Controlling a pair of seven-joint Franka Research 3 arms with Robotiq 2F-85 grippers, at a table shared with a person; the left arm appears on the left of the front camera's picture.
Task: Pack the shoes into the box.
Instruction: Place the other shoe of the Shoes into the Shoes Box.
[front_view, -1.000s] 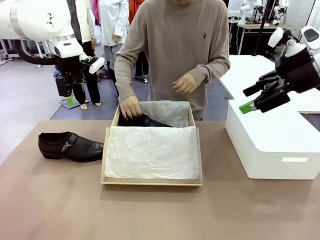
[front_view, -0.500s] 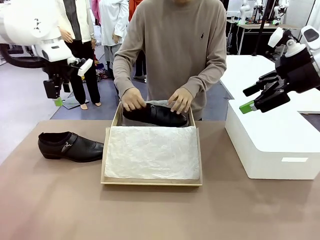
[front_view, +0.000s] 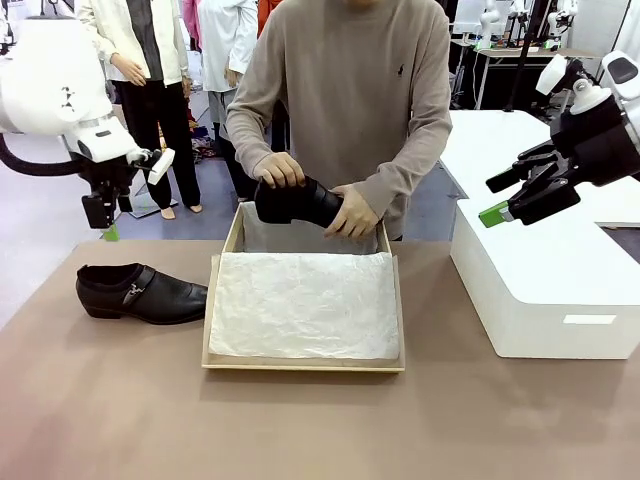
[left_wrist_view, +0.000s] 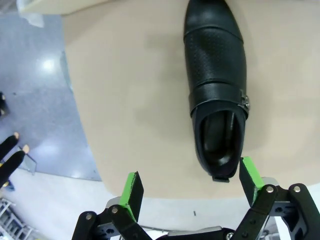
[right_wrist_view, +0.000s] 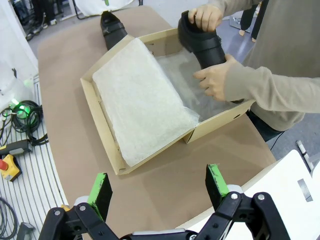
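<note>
1. My left gripper (left_wrist_view: 191, 184) hangs with jaws spread and empty over the glossy black leather buckle shoe (left_wrist_view: 216, 85), which lies on the table (front_view: 100, 400) left of the tan cardboard shoebox (front_view: 208, 310). The heel sits nearer one green pad (left_wrist_view: 250, 172), so a straight drop could land a finger on the leather.
2. The person's right hand (front_view: 280, 170) and left hand (front_view: 352, 212) both grip the matching black shoe (front_view: 298, 200) above the box's far end. Carrying mine in now risks striking them.
3. White tissue paper (front_view: 305, 305) covers the box's near part, so a shoe set there could ride high.
4. My right gripper (front_view: 500, 198), open and empty, hovers right of the box over the large white block (front_view: 540, 290). Swinging it toward the box could meet those hands.
</note>
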